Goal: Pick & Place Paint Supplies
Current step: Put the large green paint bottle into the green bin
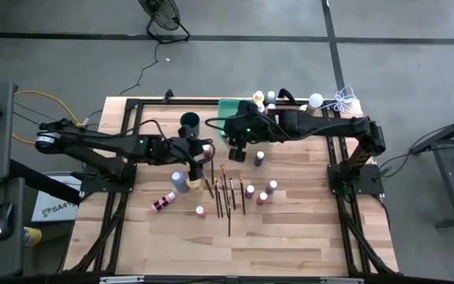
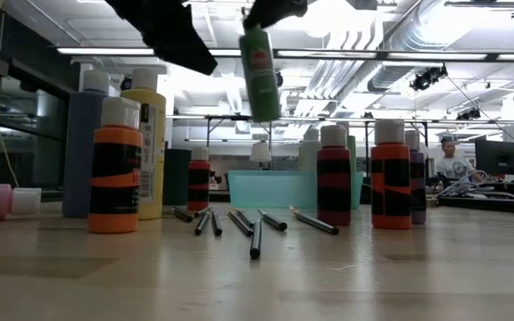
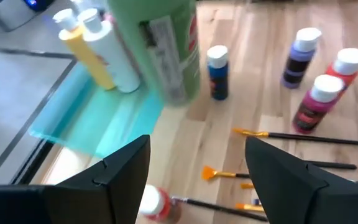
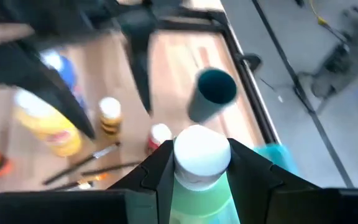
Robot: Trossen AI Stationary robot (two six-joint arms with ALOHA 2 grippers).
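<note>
In the low view both arms are cut off at the top, so only the green bottle (image 2: 260,73) hangs in plain sight, its cap hidden in the right end effector (image 4: 202,163). The bottle is green with a label and a white cap, pinched at the neck by that end effector, raised well above the desk (image 1: 290,237) near the green tray (image 1: 231,108). The left end effector (image 3: 197,168) is spread and empty, just beside the hanging bottle, above the brushes (image 1: 228,193) lying among standing bottles.
</note>
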